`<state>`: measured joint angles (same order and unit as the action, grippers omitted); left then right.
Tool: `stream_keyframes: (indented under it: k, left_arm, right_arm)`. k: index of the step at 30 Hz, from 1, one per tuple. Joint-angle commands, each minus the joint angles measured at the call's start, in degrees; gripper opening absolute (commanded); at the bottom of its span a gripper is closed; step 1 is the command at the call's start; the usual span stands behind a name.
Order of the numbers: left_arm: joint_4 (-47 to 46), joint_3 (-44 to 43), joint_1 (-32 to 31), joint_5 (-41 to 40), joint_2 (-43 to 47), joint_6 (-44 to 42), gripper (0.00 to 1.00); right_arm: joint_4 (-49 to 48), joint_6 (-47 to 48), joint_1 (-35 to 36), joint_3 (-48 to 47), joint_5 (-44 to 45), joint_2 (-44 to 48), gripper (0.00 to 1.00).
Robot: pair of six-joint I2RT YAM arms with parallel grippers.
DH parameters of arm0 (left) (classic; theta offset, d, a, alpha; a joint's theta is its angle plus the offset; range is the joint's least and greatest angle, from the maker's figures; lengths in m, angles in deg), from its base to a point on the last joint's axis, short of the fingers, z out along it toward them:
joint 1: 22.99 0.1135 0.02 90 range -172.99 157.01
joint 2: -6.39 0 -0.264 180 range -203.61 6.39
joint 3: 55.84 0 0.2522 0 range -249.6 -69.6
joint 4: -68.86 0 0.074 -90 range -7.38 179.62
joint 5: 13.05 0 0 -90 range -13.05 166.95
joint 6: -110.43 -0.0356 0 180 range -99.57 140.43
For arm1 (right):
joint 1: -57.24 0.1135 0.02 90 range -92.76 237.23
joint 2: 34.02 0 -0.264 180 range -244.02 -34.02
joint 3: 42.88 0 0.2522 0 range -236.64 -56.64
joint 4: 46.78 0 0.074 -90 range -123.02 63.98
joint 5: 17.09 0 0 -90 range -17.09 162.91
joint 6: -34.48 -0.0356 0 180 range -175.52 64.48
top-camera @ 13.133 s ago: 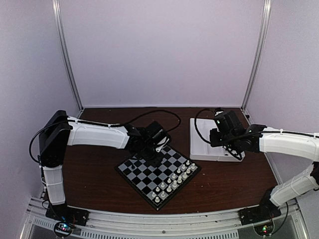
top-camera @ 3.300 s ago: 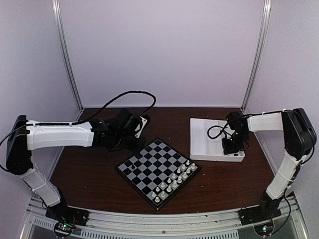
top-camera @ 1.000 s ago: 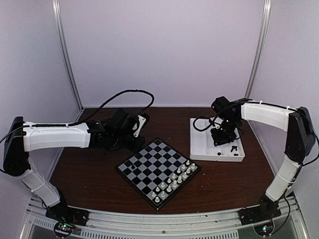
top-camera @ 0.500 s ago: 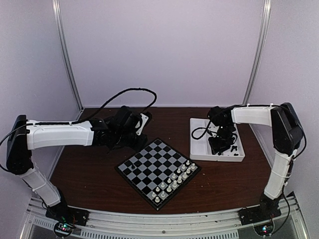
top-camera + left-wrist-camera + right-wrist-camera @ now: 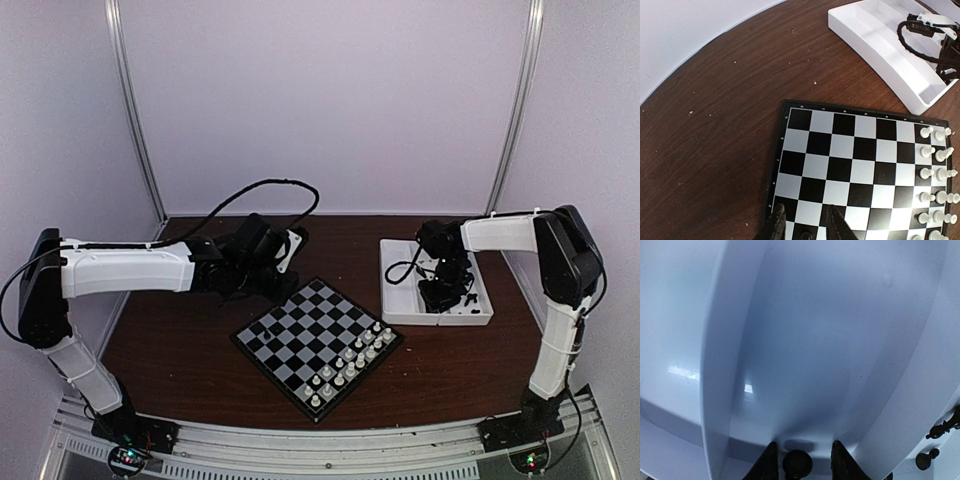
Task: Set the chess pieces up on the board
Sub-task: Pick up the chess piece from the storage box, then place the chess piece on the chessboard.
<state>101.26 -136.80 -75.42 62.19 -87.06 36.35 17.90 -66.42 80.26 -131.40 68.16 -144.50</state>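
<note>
The board (image 5: 290,345) lies mid-table, turned like a diamond. My left gripper (image 5: 272,288) hovers over its far-left corner. In the left wrist view that gripper (image 5: 805,206) is open above the board (image 5: 850,150), and one small black chess piece (image 5: 806,235) stands between its fingers, apart from both. My right gripper (image 5: 438,297) reaches down into the white tray (image 5: 395,285). In the right wrist view it (image 5: 804,442) is open around a round black chess piece (image 5: 797,463), with a gap on each side. Two more black pieces (image 5: 923,459) lie in the adjoining compartment.
White chessmen (image 5: 350,365) fill two rows along the board's near-right side, also seen in the left wrist view (image 5: 935,175). The tray (image 5: 880,45) sits right of the board, with raised dividers (image 5: 715,365). A black cable loops above the left arm.
The right gripper has shifted a little left and nearer inside the tray, and its jaws have widened. The left arm has barely moved.
</note>
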Motion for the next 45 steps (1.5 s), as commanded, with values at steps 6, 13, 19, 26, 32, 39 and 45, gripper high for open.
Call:
stream_keyframes:
  k: [6,13,19,26,32,39,45]
  left_arm:
    - [-0.14,-1.44,0.57,0.23,0.11,-0.74,0.29]
    - [0.04,-1.44,0.57,-0.34,0.24,-0.82,0.29]
    - [0.23,-1.1,0.57,-0.88,0.54,-0.82,0.29]
    - [-0.17,-1.0,0.57,-0.88,0.61,-0.8,0.29]
    - [-0.66,-0.29,1.1,-0.33,1.02,0.22,0.29]
    - [-1.06,1.54,1.72,-0.14,2.85,1.22,0.29]
    - [-0.93,4.13,1.91,-0.85,5.22,1.55,0.29]
  right_arm:
    - [-0.02,-1.19,-0.18,-0.22,0.61,1.39,0.17]
    - [-1.81,-2.81,-1.11,-3.66,2.04,4.39,0.1]
    - [-1.65,-2.5,-1.41,-4.68,2.51,7.22,0.09]
    - [-0.27,-1.23,-0.81,-5.84,-1.61,9.21,0.08]
    - [-1.51,-2.07,3.64,-7.31,-4.72,11.3,0.09]
    - [-5.9,-5.62,9.95,-11.28,-8.18,8.62,0.09]
    - [-13.91,-11.06,14.78,-12.97,-11.98,3.87,0.1]
